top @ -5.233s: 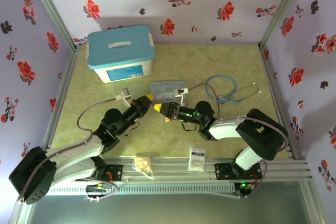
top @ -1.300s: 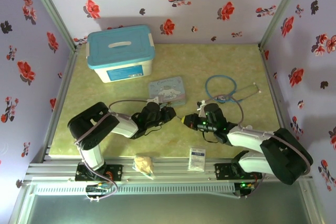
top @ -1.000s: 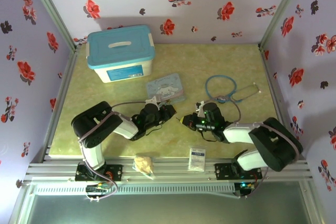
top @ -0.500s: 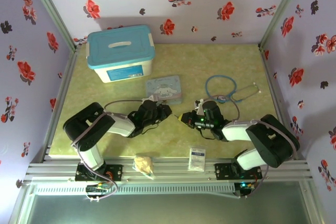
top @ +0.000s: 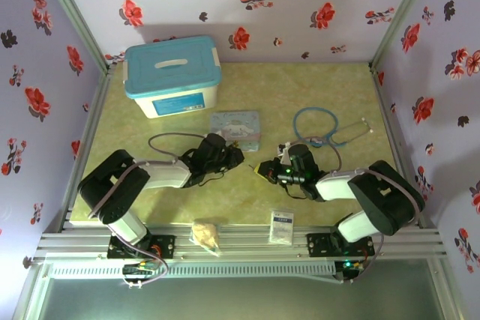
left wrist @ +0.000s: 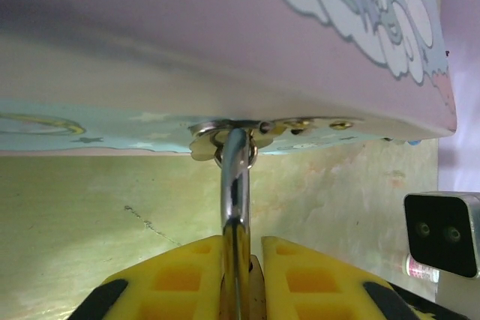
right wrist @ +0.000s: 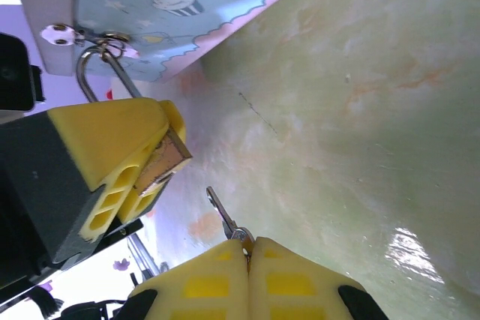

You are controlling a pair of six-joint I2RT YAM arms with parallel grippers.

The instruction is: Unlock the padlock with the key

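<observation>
The padlock (right wrist: 169,157) hangs by its shackle from the hasp (left wrist: 232,131) on the tin (left wrist: 337,50), just in front of the tin at mid-table, and your left gripper (left wrist: 240,249) is clamped on its brass body. To its right, the key (right wrist: 220,211) sticks out of your right gripper (right wrist: 247,249), whose fingers are pressed together on its head. The key's tip is just beside the lock's bottom face, not touching. The main risk I see is a miss: the key is thin and pinched at one end only, so if it meets the brass off the keyhole it will likely pivot or slide back in the fingers. Push hard and you may shove the lock through the left grip, or drag the tin along, since the shackle ties them together. Whether the key lines up with the slot I cannot tell. The table (top: 315,88) is a pale green marbled sheet, glossy enough to throw glare, so the tin may slide easily. Lilac walls (top: 300,5) with red and dark flowers close it in on three sides.
</observation>
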